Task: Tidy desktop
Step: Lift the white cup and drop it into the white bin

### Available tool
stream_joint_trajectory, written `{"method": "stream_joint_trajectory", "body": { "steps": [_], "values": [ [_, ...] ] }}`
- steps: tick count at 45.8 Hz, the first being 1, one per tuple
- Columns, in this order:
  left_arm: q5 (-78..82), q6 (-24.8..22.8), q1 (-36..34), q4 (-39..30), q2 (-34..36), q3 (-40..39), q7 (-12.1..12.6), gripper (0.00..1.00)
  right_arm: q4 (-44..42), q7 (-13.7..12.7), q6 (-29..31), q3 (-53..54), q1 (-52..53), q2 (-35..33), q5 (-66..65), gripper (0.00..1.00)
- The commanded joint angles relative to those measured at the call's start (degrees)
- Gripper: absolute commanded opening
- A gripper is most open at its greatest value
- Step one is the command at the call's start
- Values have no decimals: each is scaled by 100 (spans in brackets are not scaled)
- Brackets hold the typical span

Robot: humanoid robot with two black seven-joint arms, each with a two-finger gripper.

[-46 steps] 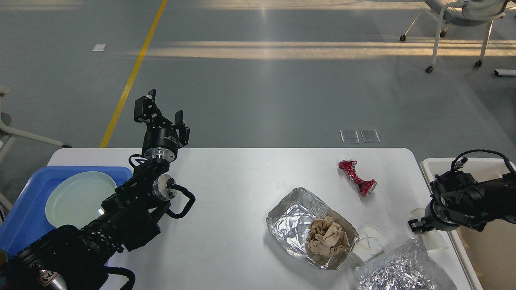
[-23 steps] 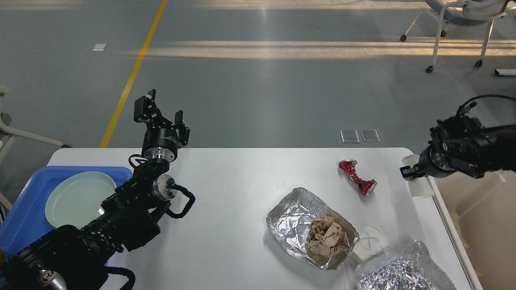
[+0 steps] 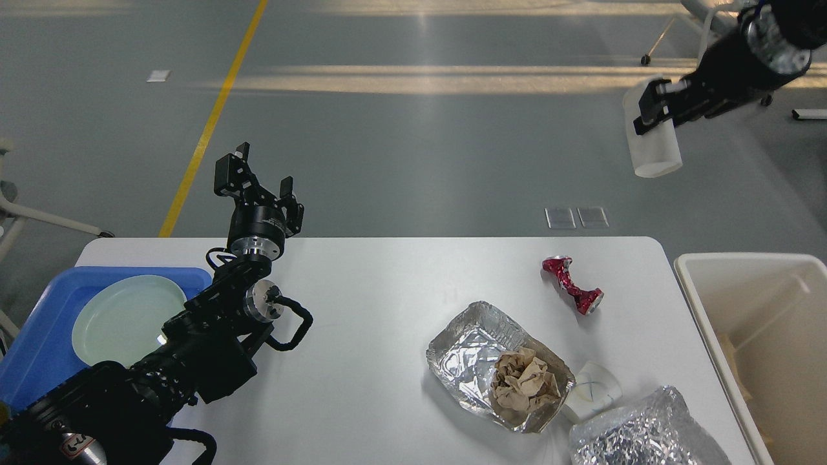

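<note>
Spanning the head view's lower half, the desktop (image 3: 362, 290) runs its long axis left to right. Right gripper (image 3: 652, 106), raised high at upper right, pinches a white cup (image 3: 652, 148); left gripper (image 3: 255, 184) hovers with fingers spread.

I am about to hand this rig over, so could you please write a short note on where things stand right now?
Right gripper: raised high at the far right, shut on a white cup.
Left gripper: open, empty, above the desktop's far left edge.
Done: a plate sits in the blue tray.
Left on the desktop: crushed red can, foil tray holding crumpled brown paper, a white cup lying beside it, foil wad at the near right.
The bin stands right of the desktop; the held cup is not yet in it.
</note>
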Motion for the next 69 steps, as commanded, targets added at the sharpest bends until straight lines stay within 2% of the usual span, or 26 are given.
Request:
{"method": "stream_joint_trajectory", "body": {
  "steps": [1, 8, 14, 19, 25, 33, 37, 40, 45, 53, 58, 64, 67, 69],
  "values": [
    [0, 0, 0, 0, 0, 0, 0, 99, 360, 344, 420, -47, 802, -173, 0, 36],
    [0, 0, 0, 0, 0, 0, 0, 99, 598, 687, 488, -21, 1418, -208, 0, 37],
    [0, 0, 0, 0, 0, 0, 0, 99, 712, 713, 488, 23, 1717, -208, 9, 37],
    [0, 0, 0, 0, 0, 0, 0, 99, 642, 670, 488, 14, 1507, -191, -9, 36],
    [0, 0, 0, 0, 0, 0, 0, 99, -41, 529, 342, -91, -2, -156, -44, 35],
    [0, 0, 0, 0, 0, 0, 0, 99, -2677, 458, -739, -495, -2850, 222, 17, 36],
    [0, 0, 0, 0, 0, 0, 0, 99, -3400, 424, -1188, -662, -3871, 345, 105, 36],
    [0, 0, 0, 0, 0, 0, 0, 99, -3480, 292, -1329, -741, -4276, 328, 246, 37],
    [0, 0, 0, 0, 0, 0, 0, 99, -3489, -182, -1461, -794, -4707, 301, 413, 36],
    [0, 0, 0, 0, 0, 0, 0, 99, -3498, -736, -1970, -926, -5269, 301, 413, 37],
    [0, 0, 0, 0, 0, 0, 0, 99, -3498, -983, -2181, -1014, -5507, 293, 413, 37],
    [0, 0, 0, 0, 0, 0, 0, 99, -3515, -1264, -2392, -1005, -5718, 275, 413, 52],
    [0, 0, 0, 0, 0, 0, 0, 99, -3498, -1413, -2541, -961, -5736, 205, 422, 77],
    [0, 0, 0, 0, 0, 0, 0, 99, -3489, -1466, -2656, -953, -5736, 170, 439, 98]
  ]
}}
